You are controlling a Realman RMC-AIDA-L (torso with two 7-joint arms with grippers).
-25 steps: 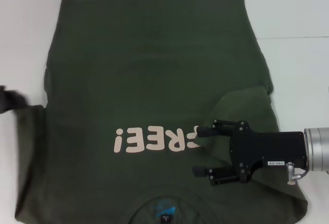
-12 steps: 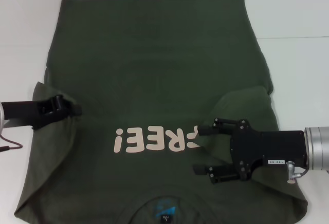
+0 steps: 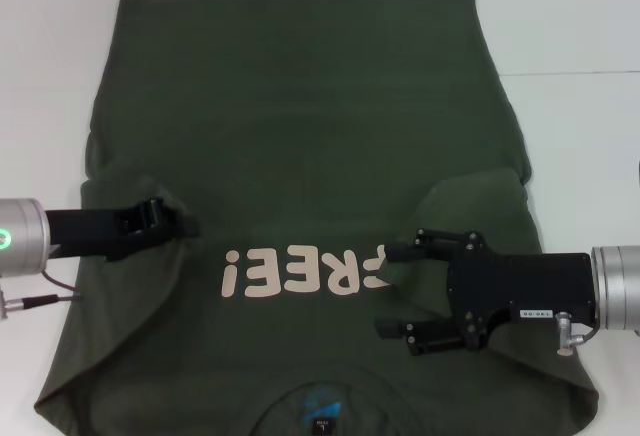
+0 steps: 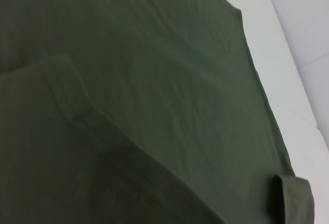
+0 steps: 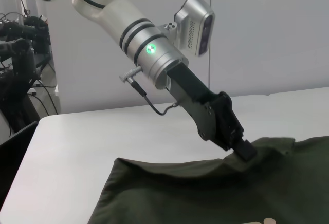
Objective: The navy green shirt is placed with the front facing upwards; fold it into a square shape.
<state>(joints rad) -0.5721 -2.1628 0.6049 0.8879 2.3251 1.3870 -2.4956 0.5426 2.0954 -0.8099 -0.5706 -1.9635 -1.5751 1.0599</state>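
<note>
The navy green shirt (image 3: 300, 106) lies flat on the white table, front up, with pale "FREE!" lettering (image 3: 300, 271) and a blue neck label (image 3: 320, 406) at the near edge. My left gripper (image 3: 185, 224) is shut on the shirt's left sleeve and holds it folded inward over the body. The right wrist view shows that same left gripper (image 5: 245, 152) pinching a raised fold of the shirt (image 5: 205, 193). My right gripper (image 3: 388, 291) stands open over the lettering's right end, nothing between its fingers. The right sleeve (image 3: 480, 206) lies folded inward. Shirt fabric (image 4: 154, 80) fills most of the left wrist view.
The white table (image 3: 580, 36) surrounds the shirt, with bare surface to the left, right and behind. In the right wrist view, the table's far edge (image 5: 31, 131) borders a pale wall, with dark equipment and cables (image 5: 20, 54) off to the left.
My left arm has come in from the left edge and carried the left sleeve rightward over the shirt's body. The right arm has stayed in place, still open.
</note>
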